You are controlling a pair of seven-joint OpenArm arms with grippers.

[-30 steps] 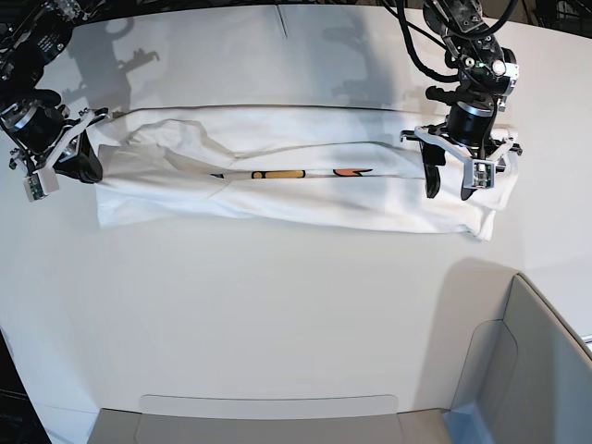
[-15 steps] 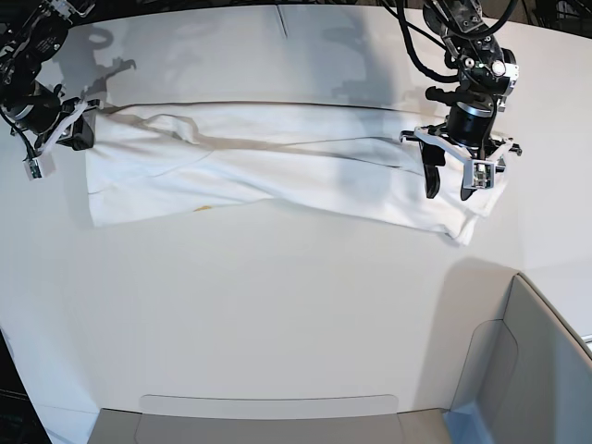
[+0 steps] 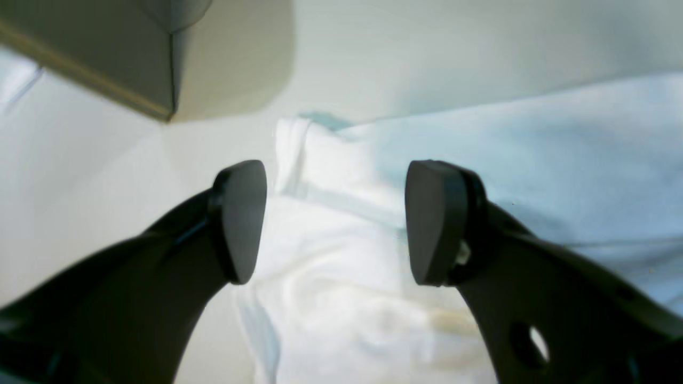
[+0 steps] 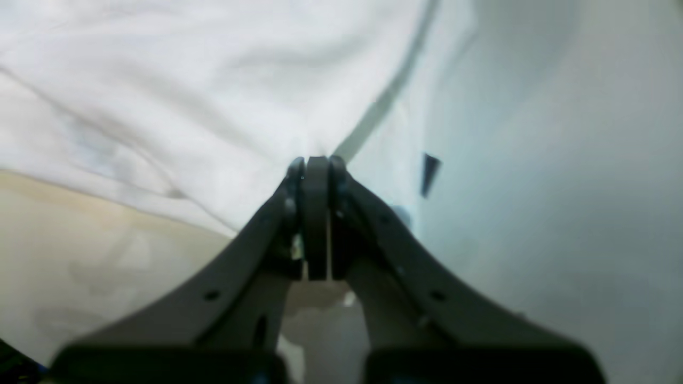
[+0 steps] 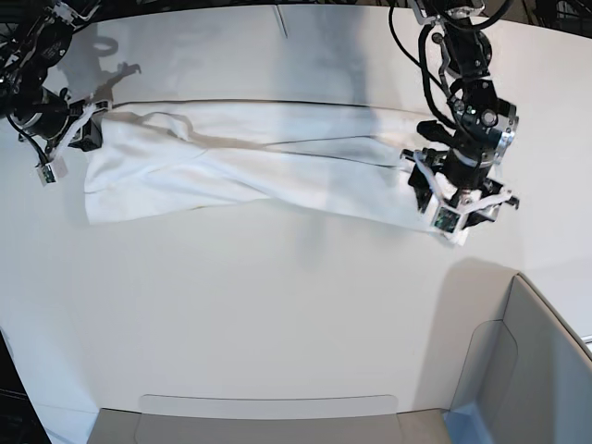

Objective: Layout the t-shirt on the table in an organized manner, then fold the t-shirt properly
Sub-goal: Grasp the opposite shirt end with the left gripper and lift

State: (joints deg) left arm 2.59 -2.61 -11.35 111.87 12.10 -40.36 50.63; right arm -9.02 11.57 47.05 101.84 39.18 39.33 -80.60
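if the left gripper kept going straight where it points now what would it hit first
Most likely the t-shirt: the left gripper points down with open fingers over the shirt's bunched end, and the table lies just beneath. Depth is hard to judge.

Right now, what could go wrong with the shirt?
The right gripper is pinching one end of the t-shirt, while the left gripper hangs open above the other end. One-sided pulling could drag it crooked. The cloth already lies twisted and bunched on the table, so folding now might trap wrinkles.
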